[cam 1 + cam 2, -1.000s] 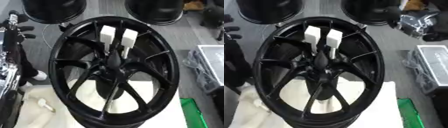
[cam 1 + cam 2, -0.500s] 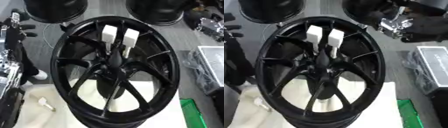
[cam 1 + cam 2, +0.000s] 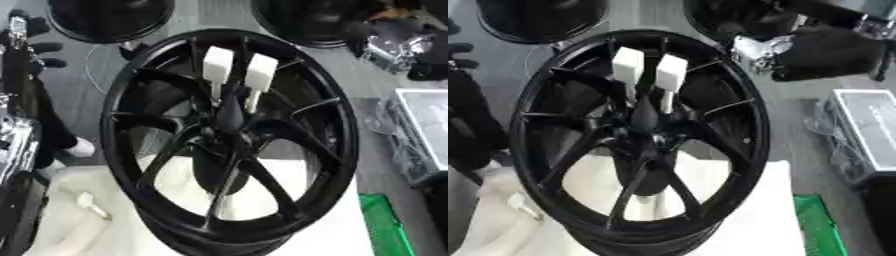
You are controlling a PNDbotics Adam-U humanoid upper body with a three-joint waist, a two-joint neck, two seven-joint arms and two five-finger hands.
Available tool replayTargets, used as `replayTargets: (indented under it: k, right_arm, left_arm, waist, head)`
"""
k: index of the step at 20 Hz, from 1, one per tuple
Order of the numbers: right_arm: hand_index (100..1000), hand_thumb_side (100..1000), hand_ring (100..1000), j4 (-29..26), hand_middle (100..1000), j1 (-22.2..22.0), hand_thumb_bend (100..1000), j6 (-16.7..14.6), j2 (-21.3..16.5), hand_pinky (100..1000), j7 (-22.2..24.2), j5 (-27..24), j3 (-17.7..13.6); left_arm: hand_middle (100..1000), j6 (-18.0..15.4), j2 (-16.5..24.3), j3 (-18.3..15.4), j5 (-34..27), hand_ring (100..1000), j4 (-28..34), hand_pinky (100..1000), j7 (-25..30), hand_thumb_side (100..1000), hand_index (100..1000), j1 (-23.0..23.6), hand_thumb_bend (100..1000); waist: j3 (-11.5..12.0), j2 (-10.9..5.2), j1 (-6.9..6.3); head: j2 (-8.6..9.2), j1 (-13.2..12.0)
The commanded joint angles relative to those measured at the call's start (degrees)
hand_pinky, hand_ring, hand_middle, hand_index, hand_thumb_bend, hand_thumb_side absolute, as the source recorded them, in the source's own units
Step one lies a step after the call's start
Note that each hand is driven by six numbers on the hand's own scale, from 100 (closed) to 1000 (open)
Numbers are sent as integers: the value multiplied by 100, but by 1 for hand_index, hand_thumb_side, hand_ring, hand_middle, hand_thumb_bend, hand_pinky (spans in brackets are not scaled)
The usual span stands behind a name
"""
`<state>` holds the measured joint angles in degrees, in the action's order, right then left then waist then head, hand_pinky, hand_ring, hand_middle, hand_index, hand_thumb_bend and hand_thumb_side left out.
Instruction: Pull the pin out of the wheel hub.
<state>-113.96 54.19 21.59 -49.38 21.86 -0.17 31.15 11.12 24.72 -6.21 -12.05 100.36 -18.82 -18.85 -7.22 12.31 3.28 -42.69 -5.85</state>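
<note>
A black spoked wheel hub point(image 3: 229, 137) stands tilted on a white cloth point(image 3: 61, 225). Two white block-headed pins, left one point(image 3: 217, 65) and right one point(image 3: 261, 75), stick up side by side from just above the hub's centre point(image 3: 229, 116). My right hand point(image 3: 754, 54), silver and black and blurred, hangs at the upper right next to the wheel's outer rim, apart from the pins. My left hand point(image 3: 45, 48) is at the far left edge, black fingers spread toward the wheel, holding nothing.
Two more black wheels point(image 3: 109, 20) point(image 3: 306, 22) lie at the back. A grey box point(image 3: 424, 125) sits at the right and a green thing point(image 3: 385, 230) at the lower right. A small white piece point(image 3: 87, 202) lies on the cloth.
My right arm has come in from the upper right edge and moved left toward the wheel's upper rim. The pins and the left hand have stayed put.
</note>
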Motion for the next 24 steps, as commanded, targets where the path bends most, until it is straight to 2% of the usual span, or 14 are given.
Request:
replayTargets:
  k: [1, 3, 7, 10, 15, 24]
  right_arm:
    - [900, 567, 830, -60, 834, 140, 100, 180, 83, 858, 131, 272, -47]
    - [901, 583, 838, 35, 835, 156, 100, 286, 236, 860, 232, 471, 1]
    - [902, 546, 840, 389, 836, 218, 100, 341, 534, 863, 331, 766, 97]
    - [901, 540, 840, 672, 835, 287, 100, 298, 710, 863, 371, 930, 149]
    - [895, 603, 810, 1208, 811, 329, 100, 142, 994, 855, 483, 1141, 193]
    - [910, 473, 827, 1879, 830, 329, 100, -12, 1302, 875, 701, 1300, 209]
  left_arm:
    - [719, -10, 154, -75, -21, 644, 122, 564, -46, 792, 745, -78, 100]
    - [719, -11, 148, -62, -30, 644, 117, 564, -38, 792, 745, -93, 100]
    - [718, -21, 140, -82, -30, 644, 120, 564, -35, 792, 745, -112, 100]
    - [717, -37, 133, -132, -42, 644, 144, 565, -72, 791, 745, -125, 100]
    - [714, -81, 105, -177, -105, 644, 237, 566, -133, 792, 743, -161, 100]
    - [699, -111, 30, -202, -184, 633, 371, 564, -246, 776, 734, -230, 100]
  waist:
    - [19, -131, -14]
    - [43, -131, -8]
    - [66, -132, 2]
    - [78, -131, 8]
    - [137, -124, 15]
    - [236, -79, -10]
  head:
    - [-17, 21]
    - [1, 29]
    - [23, 18]
    - [14, 39]
    - [30, 77]
    - [64, 213]
